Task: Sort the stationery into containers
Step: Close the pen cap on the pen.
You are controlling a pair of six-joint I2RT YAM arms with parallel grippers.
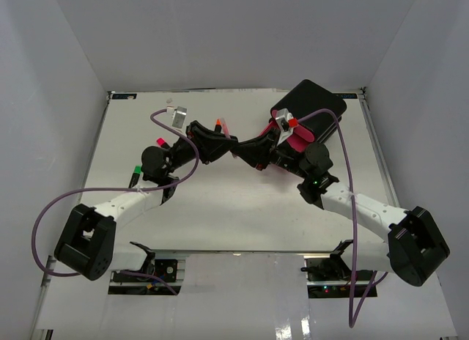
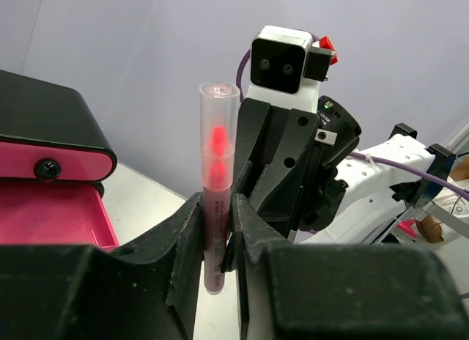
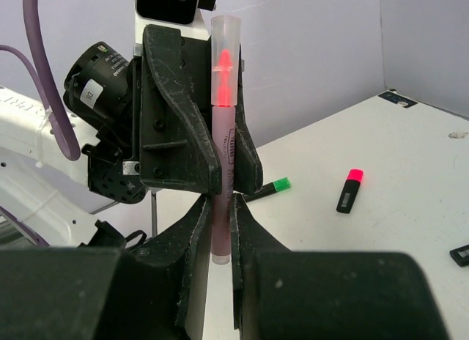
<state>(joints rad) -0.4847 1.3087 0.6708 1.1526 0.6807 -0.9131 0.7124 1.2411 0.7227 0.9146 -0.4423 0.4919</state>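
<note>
A pink pen (image 2: 217, 208) with a clear cap stands upright between both grippers, which meet tip to tip over the table's middle. My left gripper (image 2: 218, 252) is shut on its lower barrel. My right gripper (image 3: 220, 230) is also closed round the pen (image 3: 222, 157), just below the left fingers (image 3: 176, 135). In the top view the pen (image 1: 223, 127) sticks up between the left gripper (image 1: 220, 143) and the right gripper (image 1: 250, 151). The black drawer box (image 1: 311, 104) stands at the back right, with a pink drawer (image 2: 44, 215) pulled open below a shut one (image 2: 51, 164).
A green-capped highlighter (image 1: 136, 169) and a pink-capped one (image 1: 160, 141) lie on the table left of the left arm; both show in the right wrist view, the green one (image 3: 267, 187) and the pink one (image 3: 350, 190). A purple cable (image 1: 176, 175) loops over each arm.
</note>
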